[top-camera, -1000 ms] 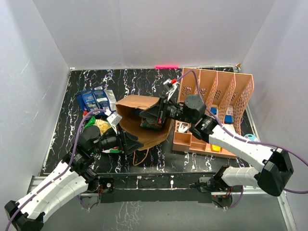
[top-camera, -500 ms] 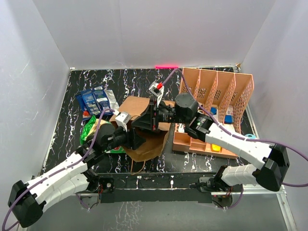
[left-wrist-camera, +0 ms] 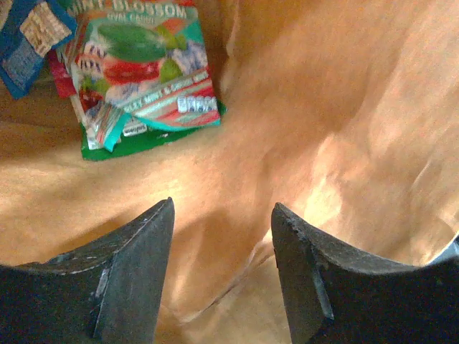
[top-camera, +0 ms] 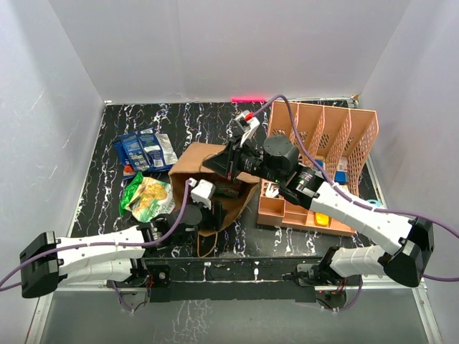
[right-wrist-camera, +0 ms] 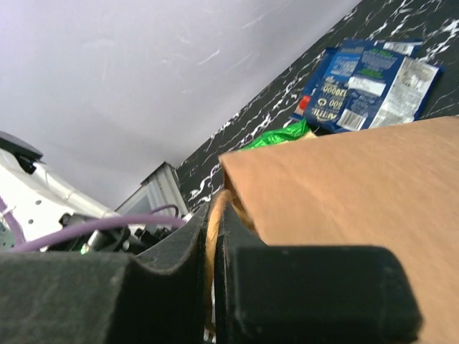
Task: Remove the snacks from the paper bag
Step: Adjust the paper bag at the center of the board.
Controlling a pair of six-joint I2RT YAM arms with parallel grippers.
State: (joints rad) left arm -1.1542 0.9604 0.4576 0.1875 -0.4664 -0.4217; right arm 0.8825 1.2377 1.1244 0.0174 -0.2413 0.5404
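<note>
The brown paper bag (top-camera: 197,163) lies on its side mid-table, mouth toward the near edge. My right gripper (top-camera: 231,162) is shut on the bag's twisted paper handle (right-wrist-camera: 214,240) and holds the upper bag wall (right-wrist-camera: 344,208) up. My left gripper (top-camera: 217,210) is open and empty, reaching into the bag's mouth. In the left wrist view its fingers (left-wrist-camera: 136,276) sit over the bag's inner paper, and a green, red and teal mint packet (left-wrist-camera: 143,68) lies deeper inside with a blue packet (left-wrist-camera: 29,39) beside it. Blue packets (top-camera: 143,149) and a green packet (top-camera: 148,196) lie outside, left of the bag.
The peach lattice basket (top-camera: 326,136) with small items stands right of the bag, close to my right arm. The blue packets (right-wrist-camera: 358,86) and green packet (right-wrist-camera: 276,135) also show in the right wrist view. White walls close the table on three sides.
My left arm has stretched low to the right, pushing its gripper into the bag's mouth and uncovering the green packet. My right gripper has shifted slightly back, still holding the handle.
</note>
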